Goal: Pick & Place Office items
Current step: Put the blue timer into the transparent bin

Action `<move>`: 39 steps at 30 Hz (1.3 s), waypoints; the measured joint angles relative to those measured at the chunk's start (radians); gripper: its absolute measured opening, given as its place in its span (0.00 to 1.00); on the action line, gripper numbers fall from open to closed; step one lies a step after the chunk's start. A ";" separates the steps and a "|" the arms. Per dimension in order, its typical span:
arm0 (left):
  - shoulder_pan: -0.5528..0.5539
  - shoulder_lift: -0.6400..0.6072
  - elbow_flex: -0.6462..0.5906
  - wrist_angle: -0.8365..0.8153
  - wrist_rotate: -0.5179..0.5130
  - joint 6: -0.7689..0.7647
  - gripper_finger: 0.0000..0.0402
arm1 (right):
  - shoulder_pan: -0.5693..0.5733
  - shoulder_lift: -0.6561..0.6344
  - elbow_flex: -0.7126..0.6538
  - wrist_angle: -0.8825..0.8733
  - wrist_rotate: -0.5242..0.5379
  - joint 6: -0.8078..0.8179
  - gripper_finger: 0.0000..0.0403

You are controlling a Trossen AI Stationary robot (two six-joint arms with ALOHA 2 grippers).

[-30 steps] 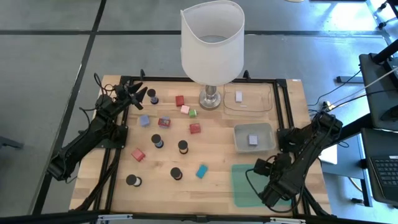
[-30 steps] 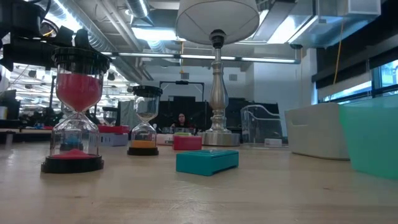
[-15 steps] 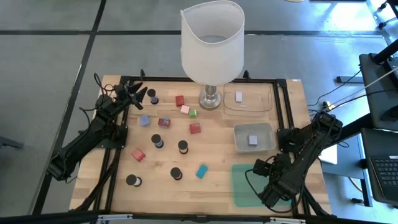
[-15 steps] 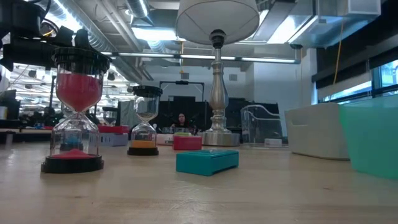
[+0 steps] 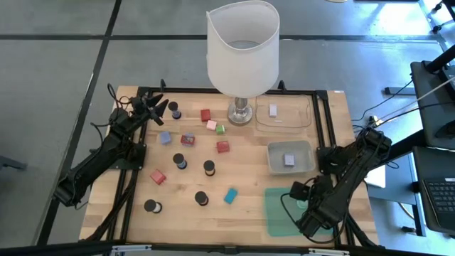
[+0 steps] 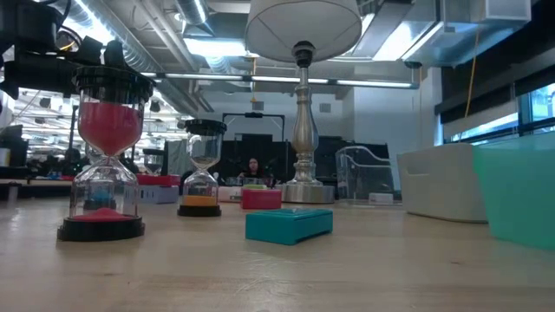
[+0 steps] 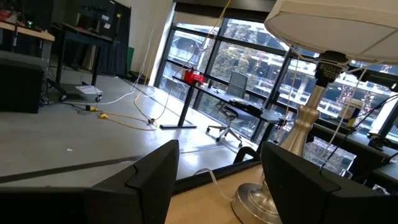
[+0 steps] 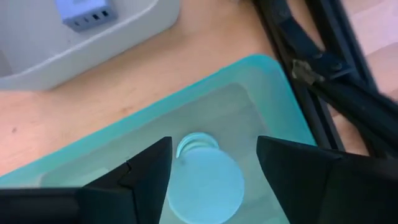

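My right gripper hangs with fingers parted over the mint-green disc, released inside the teal tray, while my left gripper, empty and parted, waits near 1 black cylinder.

Open-plan lab: exposed ceiling ducts, desks, office chair, big windows

arms: two, dark, jointed | cables: black, looped | pincer fingers: dark
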 joint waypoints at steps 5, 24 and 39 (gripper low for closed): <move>0.000 0.000 0.000 0.000 0.000 0.000 0.56 | -0.009 -0.008 0.072 -0.065 -0.008 -0.010 0.68; 0.000 0.000 -0.001 0.000 0.000 0.000 0.56 | -0.245 -0.082 0.191 -0.044 0.215 -0.118 0.86; 0.000 0.000 -0.001 0.000 0.000 0.000 0.56 | -0.608 0.043 0.198 0.560 0.016 -0.509 0.86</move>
